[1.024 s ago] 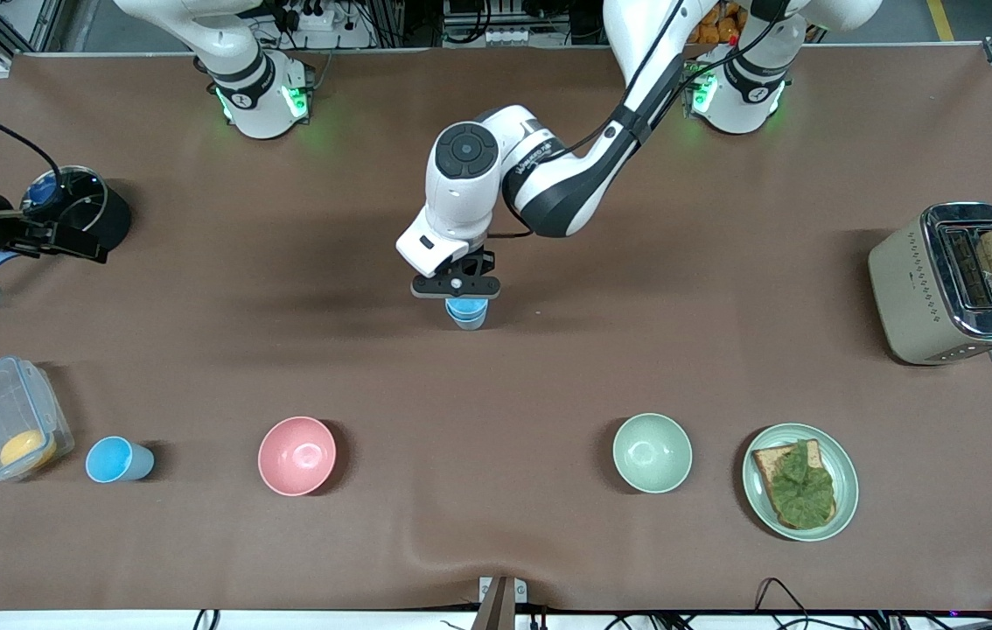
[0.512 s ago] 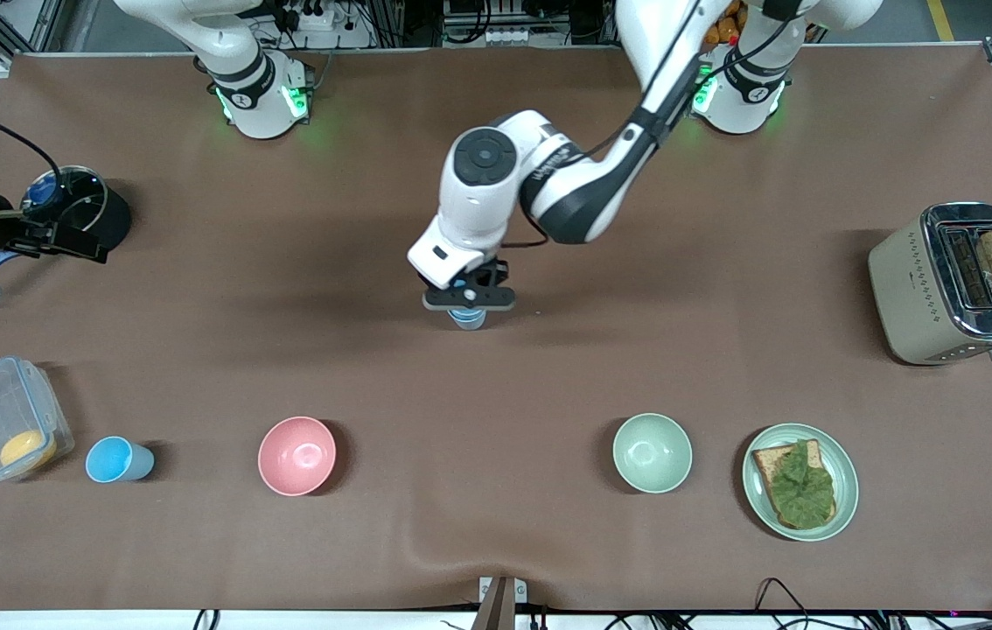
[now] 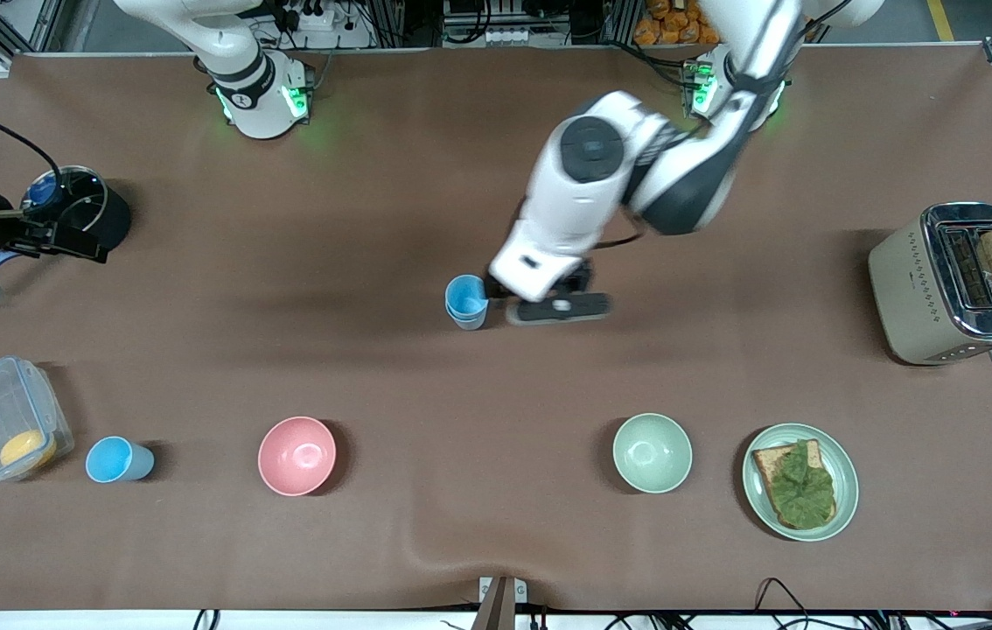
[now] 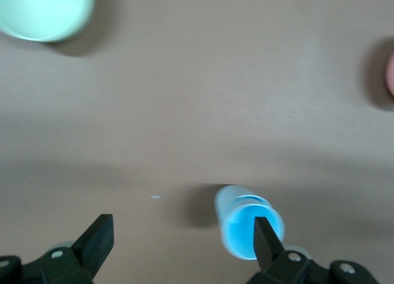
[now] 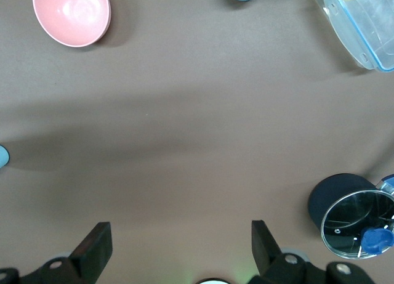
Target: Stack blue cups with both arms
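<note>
Two light-blue cups (image 3: 466, 302) stand nested in one stack at the middle of the table. The stack also shows in the left wrist view (image 4: 241, 225), partly covered by one finger (image 4: 266, 242). My left gripper (image 3: 559, 308) is open and empty, up in the air just beside the stack toward the left arm's end; it also shows in its wrist view (image 4: 183, 244). A third blue cup (image 3: 117, 460) stands alone near the front camera, beside a clear container. My right gripper (image 3: 66, 242) waits open and empty by a black pot; it also shows in its wrist view (image 5: 178, 247).
A clear lidded container (image 3: 6, 420) with a yellow thing in it, a pink bowl (image 3: 296, 455), a pale green bowl (image 3: 652, 452) and a plate with toast (image 3: 800, 481) line the front. A black pot with a glass lid (image 3: 80, 206) and a toaster (image 3: 955, 282) stand at the table's ends.
My left gripper has left the cup stack, risen and moved toward the left arm's end. The stack now stands uncovered. The right arm has not moved.
</note>
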Robot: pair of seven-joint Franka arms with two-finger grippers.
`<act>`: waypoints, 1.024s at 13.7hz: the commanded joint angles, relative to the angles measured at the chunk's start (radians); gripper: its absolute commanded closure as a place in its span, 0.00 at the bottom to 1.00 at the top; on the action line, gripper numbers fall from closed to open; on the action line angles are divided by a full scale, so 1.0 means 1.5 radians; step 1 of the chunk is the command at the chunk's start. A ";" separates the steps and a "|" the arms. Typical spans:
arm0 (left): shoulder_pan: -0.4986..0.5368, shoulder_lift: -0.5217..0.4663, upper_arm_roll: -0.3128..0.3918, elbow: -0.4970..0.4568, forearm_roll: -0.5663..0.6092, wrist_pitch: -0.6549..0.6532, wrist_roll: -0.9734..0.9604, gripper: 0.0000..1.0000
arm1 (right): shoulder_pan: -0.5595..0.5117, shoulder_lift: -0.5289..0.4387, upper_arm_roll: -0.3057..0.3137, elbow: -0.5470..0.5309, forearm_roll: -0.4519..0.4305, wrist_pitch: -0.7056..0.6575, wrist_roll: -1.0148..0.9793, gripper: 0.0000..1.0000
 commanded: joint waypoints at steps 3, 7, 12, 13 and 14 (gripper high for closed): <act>0.109 -0.183 -0.006 -0.131 -0.005 -0.150 0.170 0.00 | -0.002 -0.006 0.002 0.001 -0.010 -0.007 0.000 0.00; 0.236 -0.247 -0.004 -0.140 -0.004 -0.232 0.290 0.00 | -0.002 -0.006 0.002 0.001 -0.010 -0.007 -0.001 0.00; 0.337 -0.307 0.012 -0.148 0.088 -0.291 0.479 0.00 | -0.003 -0.006 0.002 0.001 -0.010 -0.007 -0.001 0.00; 0.339 -0.312 0.024 -0.147 0.097 -0.296 0.491 0.00 | -0.003 -0.006 0.002 0.001 -0.010 -0.007 -0.001 0.00; 0.341 -0.311 0.041 -0.138 0.106 -0.306 0.500 0.00 | -0.003 -0.006 0.002 0.001 -0.010 -0.007 -0.001 0.00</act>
